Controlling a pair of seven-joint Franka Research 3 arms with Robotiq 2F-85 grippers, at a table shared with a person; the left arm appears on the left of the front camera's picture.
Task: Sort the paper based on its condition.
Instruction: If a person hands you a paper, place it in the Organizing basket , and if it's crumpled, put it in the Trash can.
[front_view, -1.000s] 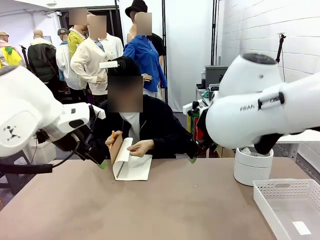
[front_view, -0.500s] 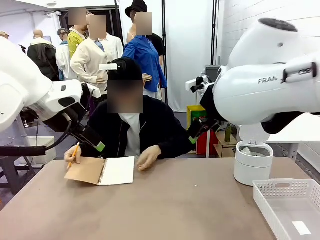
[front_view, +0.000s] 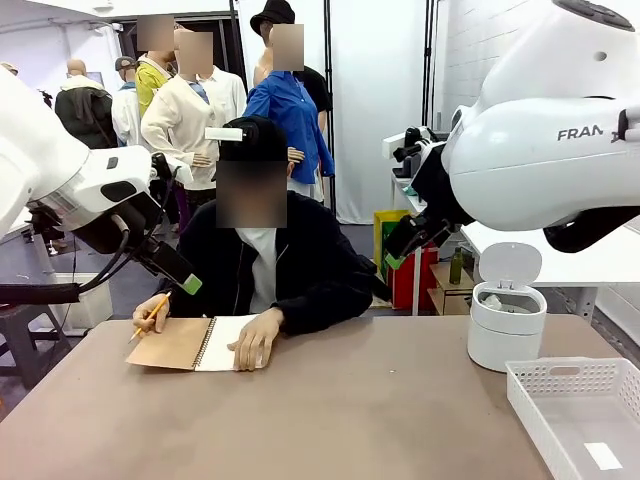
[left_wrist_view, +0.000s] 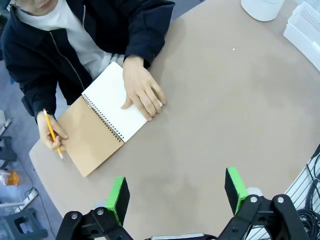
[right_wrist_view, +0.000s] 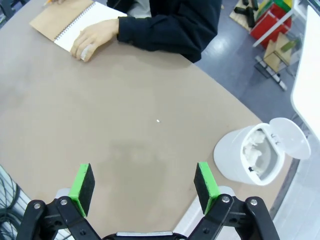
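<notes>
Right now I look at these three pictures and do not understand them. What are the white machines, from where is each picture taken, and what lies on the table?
The big white shapes are two robot arms. The front picture is taken from between them, looking across the brown table at a person. The other two come from a camera on each arm's wrist, looking down past its own two green-padded fingers. The left gripper and the right gripper are both open and hold nothing. The person rests one hand on an open spiral notebook and holds a pencil in the other. At the robot's right stand a white bin, lid up, with crumpled paper inside, and a white basket holding one flat slip.
</notes>
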